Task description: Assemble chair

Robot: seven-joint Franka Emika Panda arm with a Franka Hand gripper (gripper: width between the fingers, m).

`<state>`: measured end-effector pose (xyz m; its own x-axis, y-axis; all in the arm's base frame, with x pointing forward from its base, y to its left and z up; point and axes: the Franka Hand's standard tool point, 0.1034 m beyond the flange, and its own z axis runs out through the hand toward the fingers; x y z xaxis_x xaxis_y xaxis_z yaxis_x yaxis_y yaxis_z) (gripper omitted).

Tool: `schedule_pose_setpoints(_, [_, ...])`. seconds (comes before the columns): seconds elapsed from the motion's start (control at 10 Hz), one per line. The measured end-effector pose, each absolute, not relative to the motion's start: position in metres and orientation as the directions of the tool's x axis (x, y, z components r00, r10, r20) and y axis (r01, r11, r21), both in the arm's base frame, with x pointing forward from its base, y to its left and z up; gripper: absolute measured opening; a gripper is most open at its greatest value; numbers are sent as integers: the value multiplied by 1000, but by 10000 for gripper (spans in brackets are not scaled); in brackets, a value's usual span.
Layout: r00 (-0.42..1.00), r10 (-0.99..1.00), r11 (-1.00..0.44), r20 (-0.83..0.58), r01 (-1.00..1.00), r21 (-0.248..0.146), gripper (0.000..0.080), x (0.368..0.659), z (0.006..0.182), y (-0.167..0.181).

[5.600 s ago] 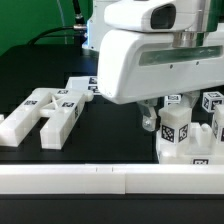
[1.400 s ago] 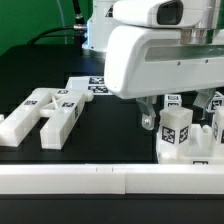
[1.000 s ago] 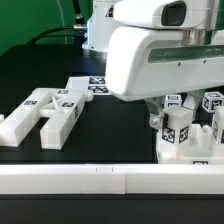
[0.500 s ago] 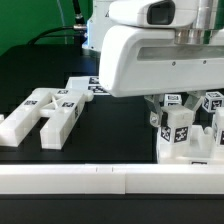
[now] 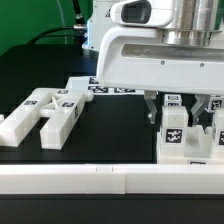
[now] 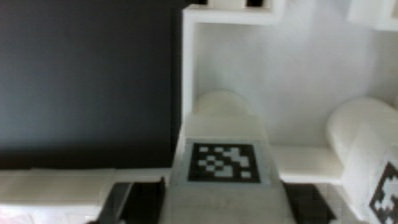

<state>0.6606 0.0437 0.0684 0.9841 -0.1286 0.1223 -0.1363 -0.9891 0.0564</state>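
The gripper (image 5: 176,110) hangs over the right side of the black table (image 5: 110,140), and its big white body blocks most of what lies behind it. Its fingers stand either side of a tagged upright post (image 5: 172,130) on the chair body (image 5: 190,152), which sits near the front at the right and is cut off by the exterior view's right edge. From the wrist, a dark finger pad (image 6: 135,200) shows on each side of the post. I cannot tell whether the jaws are clamping or only straddling. Out left, well apart, lie the loose chair pieces (image 5: 45,110). At the far side the marker board (image 5: 100,88) is half hidden. A white rail (image 5: 100,180) runs along the near edge.
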Motion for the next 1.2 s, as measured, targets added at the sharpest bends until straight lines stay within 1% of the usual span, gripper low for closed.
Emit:
schedule_pose_setpoints(0.1, [980,-154,-986,124,-161,52,295,661,69,44])
schedule_pose_setpoints(0.4, [928,-351,-933,126,-358,32,295,659,68,39])
schedule_pose_setpoints(0.7, [905,-407,-910,122,-413,30,295,658,68,38])
schedule_pose_setpoints(0.8, [908,-402,-913,121,-408,30,466,658,67,38])
schedule_pose_setpoints(0.9, [908,-402,-913,121,-408,30,466,658,67,38])
schedule_pose_setpoints(1.0, [908,-402,-913,121,-408,31,606,658,67,38])
schedule_pose_setpoints(1.1, [911,-395,-915,121,-401,31,606,658,68,39])
schedule_pose_setpoints(1.2, [921,-370,-926,125,-377,31,641,658,71,41])
